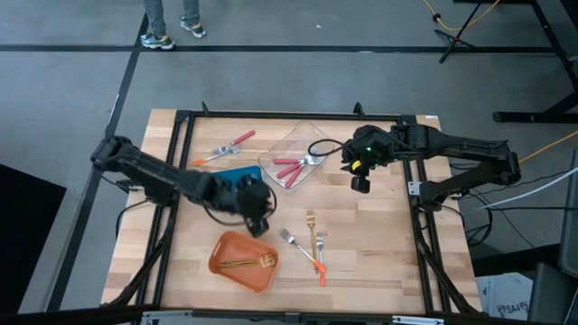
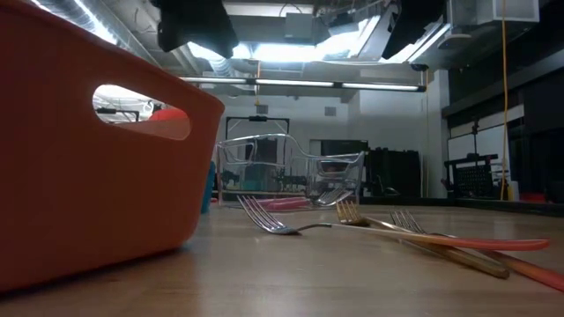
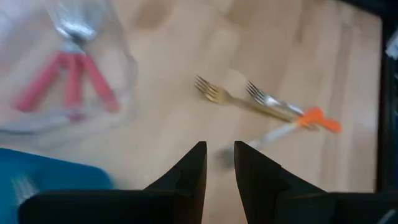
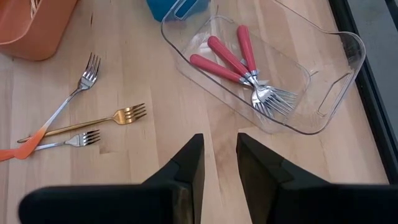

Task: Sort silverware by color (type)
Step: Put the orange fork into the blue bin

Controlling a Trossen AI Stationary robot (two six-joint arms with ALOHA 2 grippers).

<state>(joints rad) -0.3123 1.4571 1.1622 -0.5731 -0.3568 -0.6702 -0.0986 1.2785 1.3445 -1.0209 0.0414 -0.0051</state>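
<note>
While both tools (image 3: 219, 163) (image 4: 219, 163) hang slightly parted (holding nothing), the gold fork (image 1: 311, 229) lies lengthwise up-down at lower centre, tines up.

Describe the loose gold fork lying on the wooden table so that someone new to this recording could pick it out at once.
Start at the orange plastic bin near the table's front edge; to its right, three loose forks lie on bare wood. The all-gold fork is the middle one, tines pointing toward the clear plastic tray. Unlike its two silver neighbours with orange handles, it is gold from tines to handle end.
</note>
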